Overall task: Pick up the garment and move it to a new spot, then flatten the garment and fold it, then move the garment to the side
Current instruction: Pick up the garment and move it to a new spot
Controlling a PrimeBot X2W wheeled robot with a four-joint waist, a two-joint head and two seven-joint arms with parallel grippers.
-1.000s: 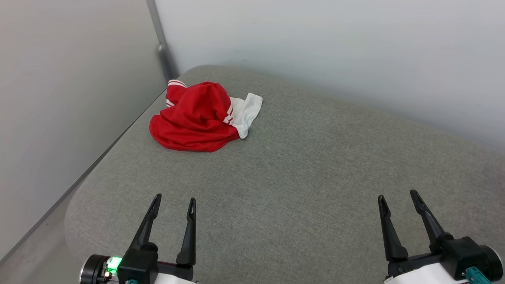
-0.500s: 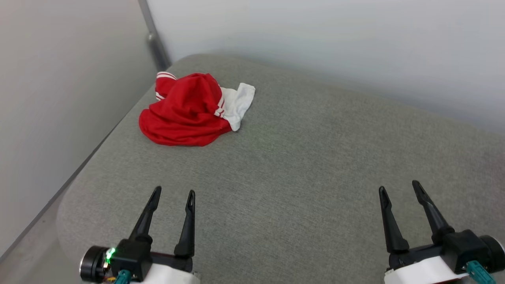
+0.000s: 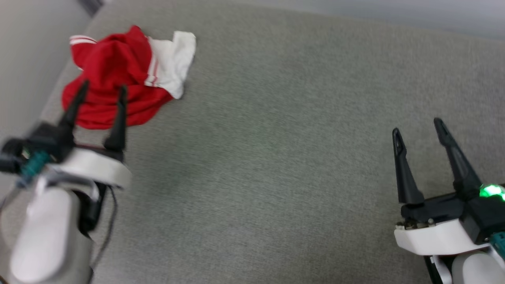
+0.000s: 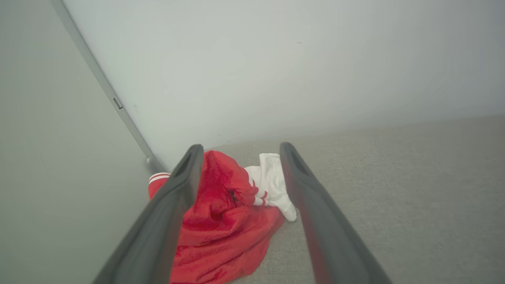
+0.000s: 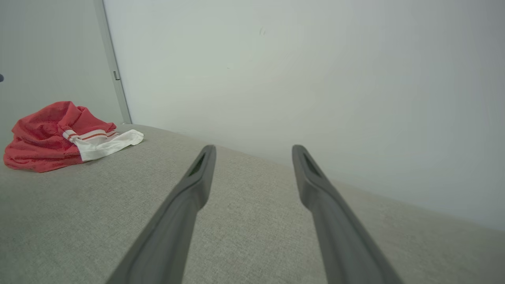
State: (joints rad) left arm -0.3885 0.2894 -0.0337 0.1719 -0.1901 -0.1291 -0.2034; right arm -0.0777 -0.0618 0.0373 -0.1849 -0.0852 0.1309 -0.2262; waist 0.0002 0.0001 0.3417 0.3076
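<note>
The garment (image 3: 114, 75) is a crumpled red jersey with a white sleeve panel and striped trim, lying in a heap near the far left corner of the grey cushion (image 3: 276, 138). My left gripper (image 3: 103, 88) is open, its fingertips over the near edge of the heap; whether they touch the fabric I cannot tell. In the left wrist view the garment (image 4: 229, 221) lies ahead between the spread fingers of the left gripper (image 4: 238, 149). My right gripper (image 3: 418, 125) is open and holds nothing at the lower right, far from the jersey. From the right wrist the garment (image 5: 51, 138) sits far left, beyond the right gripper (image 5: 254, 146).
Pale walls (image 4: 276, 71) meet in a corner with a grey metal strip (image 4: 102, 83) just behind the garment. The cushion's left edge (image 3: 51, 94) runs close beside the heap. Broad bare cushion lies between the two grippers.
The head camera has tilted down and forward, shifting the whole picture. My left arm has reached forward to the jersey's near edge. The right gripper has moved forward a little. Both stay open.
</note>
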